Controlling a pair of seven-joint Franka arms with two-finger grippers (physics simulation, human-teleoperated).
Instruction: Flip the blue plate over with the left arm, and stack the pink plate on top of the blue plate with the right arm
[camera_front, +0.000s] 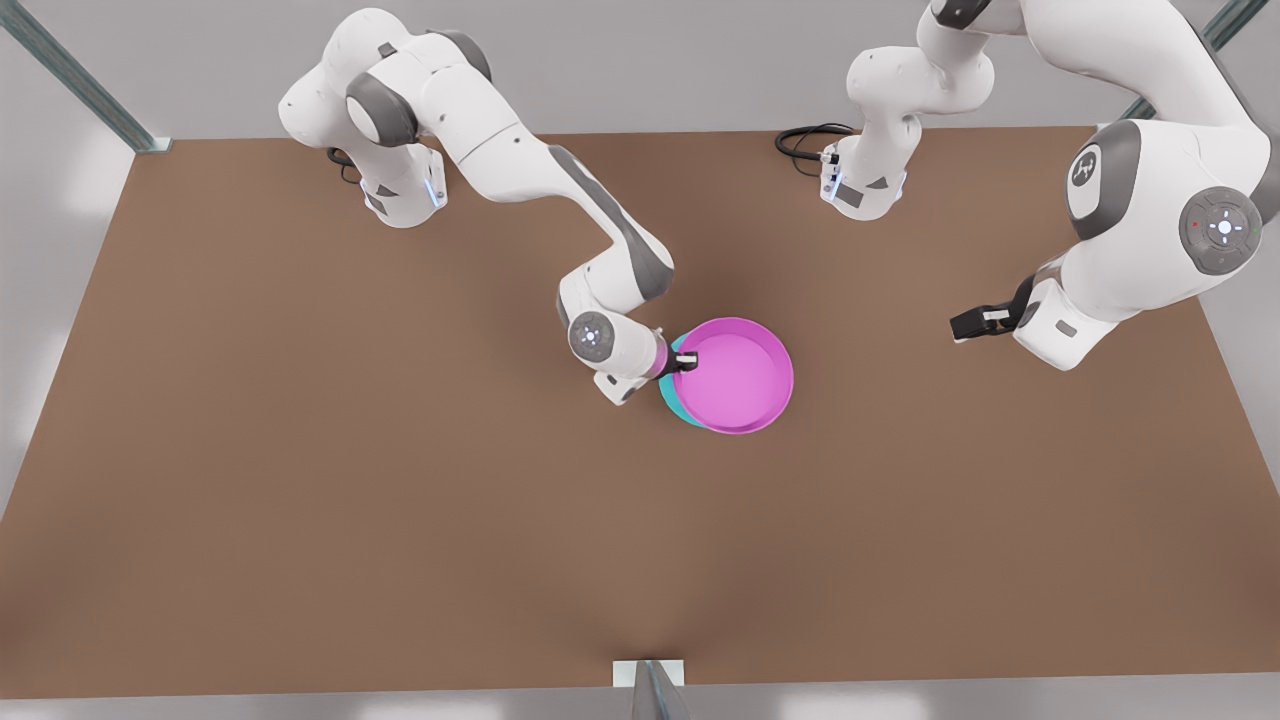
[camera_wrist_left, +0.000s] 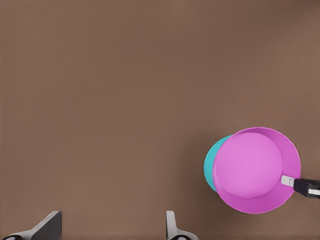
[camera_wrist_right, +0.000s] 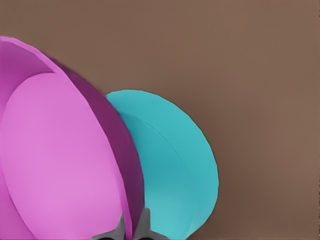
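Pink plate (camera_front: 738, 377) sat near the table's (camera_front: 300, 480) centre, over the blue plate (camera_front: 672, 402), which stuck out as a crescent on the side nearer the right arm. Right gripper (camera_front: 685, 358) was clamped on the pink rim, fingers (camera_wrist_right: 121, 229) either side of the wall. I judged stacking was in hand; next I needed to square the pink plate up, then let go. Left gripper (camera_front: 966, 324) waited well apart, fingers (camera_wrist_left: 48, 225) spread wide. Count: one pink plate, one blue plate, two arms.
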